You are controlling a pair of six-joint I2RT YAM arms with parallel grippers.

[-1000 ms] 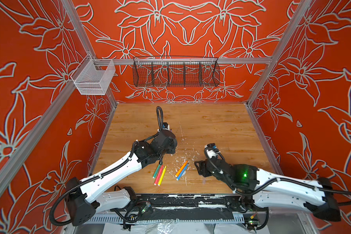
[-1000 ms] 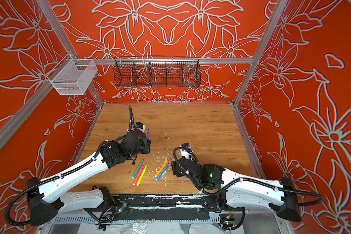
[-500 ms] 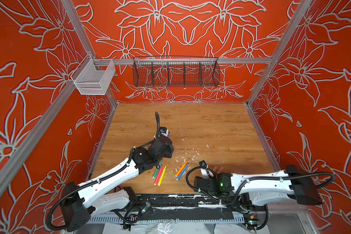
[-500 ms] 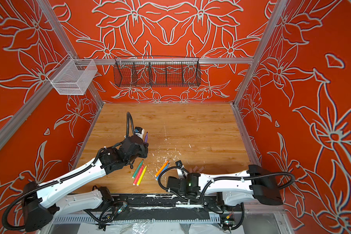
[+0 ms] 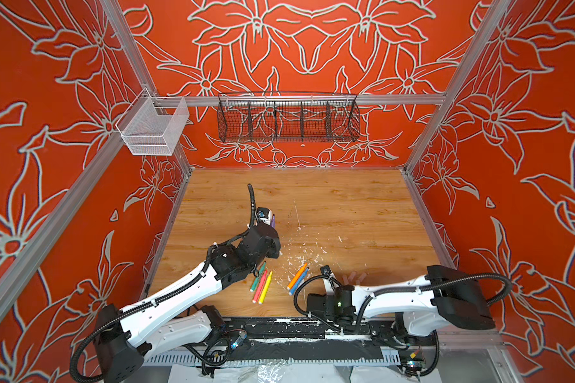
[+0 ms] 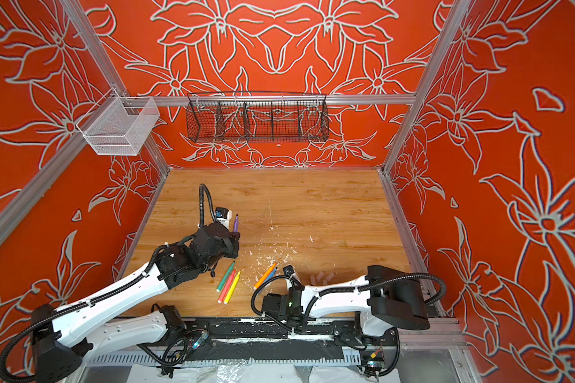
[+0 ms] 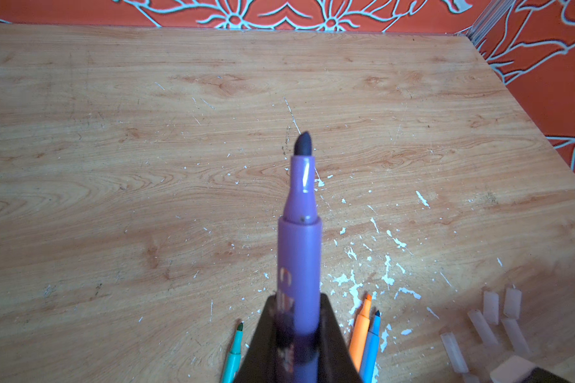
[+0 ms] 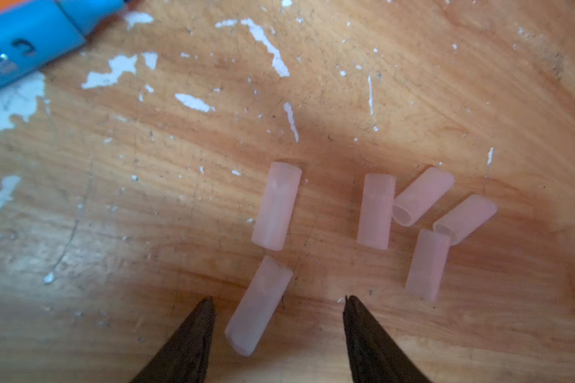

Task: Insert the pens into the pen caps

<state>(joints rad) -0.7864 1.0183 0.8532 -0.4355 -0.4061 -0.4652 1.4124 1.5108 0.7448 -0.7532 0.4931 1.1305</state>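
— Gripping anything, either arm?

— The left arm [image 5: 180, 291] is: its jaws are clamping shut on the purple pen [image 7: 299, 248], low on the barrel, with the dark felt tip pointing toward the top of the left wrist view. The right arm [image 5: 395, 293] is holding nothing. Its jaws are standing apart just over the surface [image 8: 445, 83].

— And where is the cap lying?

— Right between those two dark tips, at the bottom of the right wrist view. The nearest cap [image 8: 259, 305] is sitting closer to the tip on the frame's left and touching neither. Its long axis is leaning from lower left to upper right (nearly along the reach, I'd judge), so the jaws are facing its round sides, not its ends.

— The rest?

— Five other caps [image 8: 375, 210] are lying flat above and to the right of it, two showing open mouths. All are frosted, smooth little tubes, likely to roll or squirt out. The blue pen [image 8: 24, 43] is lying at upper left among white paint flecks [image 8: 113, 69]. In both top views the right arm is much the nearer to the caps, and the purple pen is hanging well apart, left of centre.
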